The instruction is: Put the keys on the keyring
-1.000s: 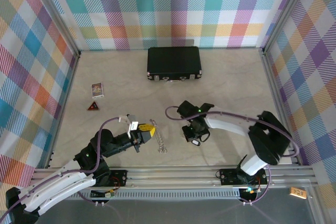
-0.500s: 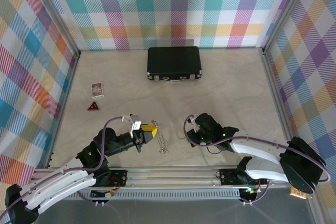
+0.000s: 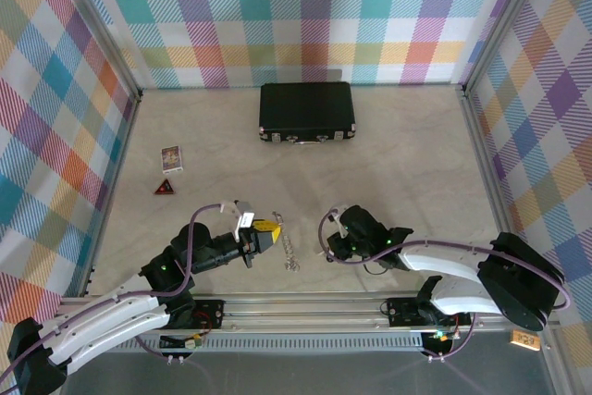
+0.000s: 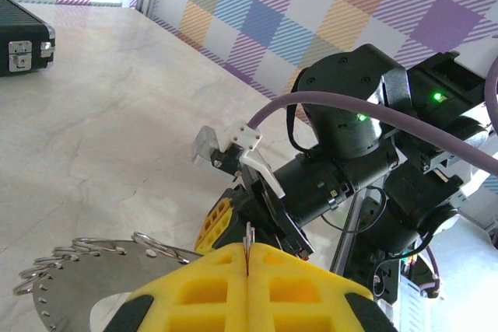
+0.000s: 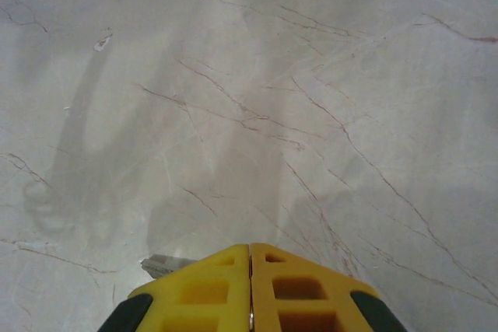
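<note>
My left gripper holds a silvery chain up off the table between the two grippers. In the left wrist view it is a flat silvery piece edged with wire loops point(image 4: 70, 289), low on the left. My left gripper point(image 3: 267, 228) is shut on a thin upright metal loop, the keyring point(image 4: 248, 235), just left of the chain. To the chain's right my right gripper point(image 3: 331, 248) sits low over the table. Its yellow fingers point(image 5: 202, 289) are shut, a sliver of metal shows in the seam, and a silvery key tip point(image 5: 159, 264) pokes out on the left.
A black case point(image 3: 306, 111) stands at the back centre. A small card point(image 3: 171, 158) and a red triangle point(image 3: 165, 188) lie at the left. Plaid walls enclose three sides. An aluminium rail point(image 3: 305, 304) runs along the near edge.
The right arm has folded down low and its gripper has barely shifted. The left gripper has edged only slightly right. The chain has moved slightly right with it.
</note>
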Robot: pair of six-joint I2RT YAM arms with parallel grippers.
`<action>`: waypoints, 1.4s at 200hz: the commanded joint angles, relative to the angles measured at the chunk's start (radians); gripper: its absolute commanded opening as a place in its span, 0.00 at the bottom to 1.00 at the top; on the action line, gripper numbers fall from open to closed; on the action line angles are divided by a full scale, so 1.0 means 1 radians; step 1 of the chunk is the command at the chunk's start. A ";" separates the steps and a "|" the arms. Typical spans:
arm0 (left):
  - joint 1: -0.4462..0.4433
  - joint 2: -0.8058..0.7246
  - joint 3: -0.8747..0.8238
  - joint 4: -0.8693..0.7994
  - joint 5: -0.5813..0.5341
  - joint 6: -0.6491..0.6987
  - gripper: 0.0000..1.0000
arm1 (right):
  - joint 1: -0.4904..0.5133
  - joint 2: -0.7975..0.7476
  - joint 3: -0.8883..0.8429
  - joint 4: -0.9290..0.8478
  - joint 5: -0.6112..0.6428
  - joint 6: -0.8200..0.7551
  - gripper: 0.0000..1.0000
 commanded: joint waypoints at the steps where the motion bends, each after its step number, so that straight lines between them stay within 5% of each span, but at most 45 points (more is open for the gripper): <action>1: 0.010 -0.012 0.027 0.066 0.015 -0.006 0.00 | 0.007 -0.046 -0.032 0.011 0.024 0.018 0.14; 63: 0.010 -0.015 0.023 0.065 0.016 0.000 0.00 | 0.006 -0.180 0.120 -0.347 0.068 0.118 0.46; 119: 0.010 -0.050 0.017 0.022 -0.008 0.012 0.00 | -0.061 0.143 0.573 -0.881 -0.034 0.149 0.57; 165: 0.010 -0.095 0.008 -0.024 -0.034 0.031 0.00 | -0.049 0.364 0.735 -1.026 -0.052 0.177 0.57; 280: 0.010 -0.138 -0.009 -0.027 -0.051 0.031 0.00 | 0.002 0.603 0.797 -0.939 -0.041 0.188 0.38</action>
